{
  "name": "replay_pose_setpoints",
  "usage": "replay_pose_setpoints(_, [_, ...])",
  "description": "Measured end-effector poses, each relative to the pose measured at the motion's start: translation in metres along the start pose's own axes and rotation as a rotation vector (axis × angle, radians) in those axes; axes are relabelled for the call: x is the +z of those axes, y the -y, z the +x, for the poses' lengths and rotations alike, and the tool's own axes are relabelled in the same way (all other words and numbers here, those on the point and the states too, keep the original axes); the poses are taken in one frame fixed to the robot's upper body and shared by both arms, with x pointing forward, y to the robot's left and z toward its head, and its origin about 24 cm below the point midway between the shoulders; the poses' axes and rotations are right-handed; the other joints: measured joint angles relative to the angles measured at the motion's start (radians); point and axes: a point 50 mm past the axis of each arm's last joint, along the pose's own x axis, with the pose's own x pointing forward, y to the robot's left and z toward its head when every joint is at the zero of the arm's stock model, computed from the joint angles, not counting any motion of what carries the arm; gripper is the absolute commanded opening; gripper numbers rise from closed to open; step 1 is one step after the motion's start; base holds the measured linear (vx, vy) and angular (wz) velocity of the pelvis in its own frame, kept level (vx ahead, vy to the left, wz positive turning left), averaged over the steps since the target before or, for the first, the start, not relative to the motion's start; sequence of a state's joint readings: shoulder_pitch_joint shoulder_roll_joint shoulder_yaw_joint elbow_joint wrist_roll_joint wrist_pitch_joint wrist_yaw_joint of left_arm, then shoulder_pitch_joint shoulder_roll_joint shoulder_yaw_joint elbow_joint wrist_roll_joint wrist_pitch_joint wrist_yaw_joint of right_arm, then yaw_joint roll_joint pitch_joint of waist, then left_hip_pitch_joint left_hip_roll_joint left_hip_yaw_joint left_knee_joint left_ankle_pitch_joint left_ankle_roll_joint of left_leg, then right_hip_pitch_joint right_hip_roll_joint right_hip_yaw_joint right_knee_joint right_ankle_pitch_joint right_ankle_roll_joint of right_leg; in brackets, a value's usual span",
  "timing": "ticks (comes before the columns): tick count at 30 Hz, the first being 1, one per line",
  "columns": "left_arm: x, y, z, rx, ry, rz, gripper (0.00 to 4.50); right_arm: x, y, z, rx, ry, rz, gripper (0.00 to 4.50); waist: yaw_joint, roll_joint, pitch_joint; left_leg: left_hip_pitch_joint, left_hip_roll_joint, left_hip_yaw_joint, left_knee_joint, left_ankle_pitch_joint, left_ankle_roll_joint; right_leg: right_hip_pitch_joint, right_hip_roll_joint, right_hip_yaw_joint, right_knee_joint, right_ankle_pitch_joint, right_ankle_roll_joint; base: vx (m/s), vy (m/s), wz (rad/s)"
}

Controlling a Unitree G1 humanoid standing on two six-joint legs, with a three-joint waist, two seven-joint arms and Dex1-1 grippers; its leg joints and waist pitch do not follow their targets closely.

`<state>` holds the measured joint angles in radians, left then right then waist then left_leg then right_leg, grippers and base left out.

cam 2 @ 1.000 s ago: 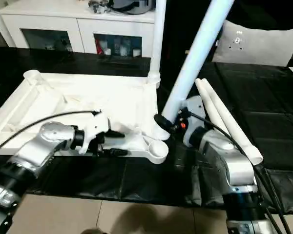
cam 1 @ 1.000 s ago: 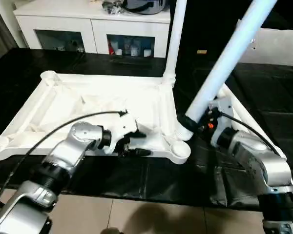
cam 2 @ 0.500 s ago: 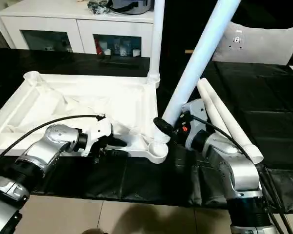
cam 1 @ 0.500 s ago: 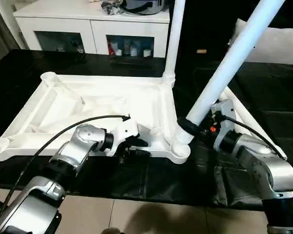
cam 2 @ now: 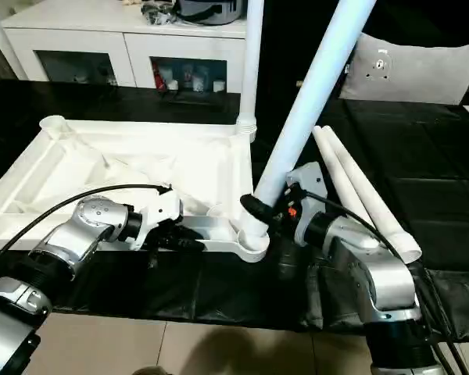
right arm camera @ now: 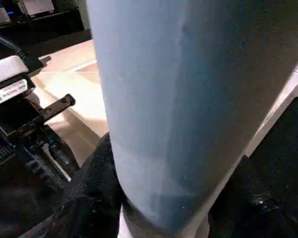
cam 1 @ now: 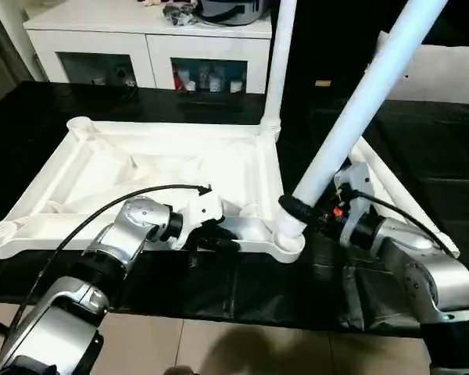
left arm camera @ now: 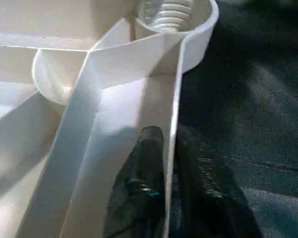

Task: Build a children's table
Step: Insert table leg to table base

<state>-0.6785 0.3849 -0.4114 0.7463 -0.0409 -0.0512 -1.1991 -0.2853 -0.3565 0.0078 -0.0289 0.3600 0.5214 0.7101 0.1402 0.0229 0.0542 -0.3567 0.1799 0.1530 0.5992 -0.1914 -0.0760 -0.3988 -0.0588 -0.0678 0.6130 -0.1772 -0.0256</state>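
Note:
The white table top (cam 1: 141, 168) lies upside down on the black surface. One leg (cam 1: 277, 62) stands upright in its far right corner socket. My right gripper (cam 1: 297, 209) is shut on a second leg (cam 1: 367, 86), which is tilted, with its lower end at the near right corner socket (cam 1: 291, 244). A threaded end (left arm camera: 171, 12) shows inside that socket. My left gripper (cam 1: 219, 241) is shut on the table top's near rim (left arm camera: 175, 99), one finger (left arm camera: 149, 148) on each side of the thin wall. Two loose legs (cam 2: 359, 195) lie to the right.
A white cabinet (cam 1: 148, 39) with glass doors stands behind the black-covered surface (cam 1: 422, 148). A grey cushion (cam 2: 410, 74) rests at the back right. Tiled floor (cam 1: 219, 344) shows below the surface's front edge.
My left gripper's fingers have closed onto the near rim. The right gripper has brought the tilted leg's lower end down closer to the near right corner socket.

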Motion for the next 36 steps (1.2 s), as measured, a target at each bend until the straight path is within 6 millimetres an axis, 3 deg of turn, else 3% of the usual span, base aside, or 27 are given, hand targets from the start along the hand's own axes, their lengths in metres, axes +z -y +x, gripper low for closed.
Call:
replay_pose_setpoints(5, [-0.001, -0.001, 0.0, -0.006, -0.02, -0.007, 0.02, 0.0, -0.001, 0.001, 0.014, -0.002, -0.001, 1.88, -0.006, 0.0, 0.0, 0.001, 0.0, 0.001, 0.0, 0.0, 0.0, 0.001, 0.0, 0.001, 0.0, -0.002, 0.004, 0.0, 0.0, 0.0])
replay_pose_setpoints(15, [-0.004, -0.007, -0.002, 0.209, -0.003, -0.187, 0.0, 0.006, -0.007, 0.015, 0.071, -0.032, -0.027, 1.88, -0.053, 0.0, 0.0, 0.0, 0.0, 0.003, -0.002, 0.0, 0.0, 0.0, 0.0, 0.002, 0.0, -0.002, 0.004, 0.0, 0.0, 0.0])
replay_pose_setpoints(18, [-0.005, -0.002, -0.005, 0.223, 0.0, -0.174, 0.0, 0.007, -0.007, 0.019, 0.083, -0.042, -0.032, 1.88, -0.053, 0.0, 0.0, 0.0, 0.0, 0.003, -0.003, 0.0, 0.0, 0.0, 0.0, 0.002, 0.0, -0.003, 0.004, 0.0, 0.0, 0.0])
replay_pose_setpoints(23, [-0.008, 0.016, -0.011, 0.152, -0.021, -0.012, 0.0, 0.008, -0.006, 0.025, 0.132, -0.089, -0.06, 1.88, -0.047, -0.001, -0.001, 0.0, 0.0, 0.003, -0.006, 0.0, 0.0, -0.001, 0.0, 0.002, -0.001, -0.004, 0.003, 0.0, 0.0, 0.0])
replay_pose_setpoints(28, [-0.003, 0.019, -0.008, 0.125, -0.023, 0.021, 0.0, 0.009, -0.009, 0.032, 0.185, -0.124, -0.084, 1.88, -0.029, -0.007, -0.002, 0.001, 0.0, 0.003, -0.006, -0.001, 0.001, -0.001, 0.0, 0.002, -0.002, -0.004, 0.001, 0.0, 0.0, 0.0])
replay_pose_setpoints(36, [-0.004, 0.024, -0.013, 0.112, -0.037, 0.025, 0.0, 0.01, -0.003, 0.036, 0.225, -0.195, -0.123, 1.88, -0.03, -0.017, -0.002, 0.001, 0.0, 0.003, -0.007, -0.001, 0.001, -0.002, 0.0, 0.001, -0.001, -0.004, 0.0, 0.0, 0.0, 0.0])
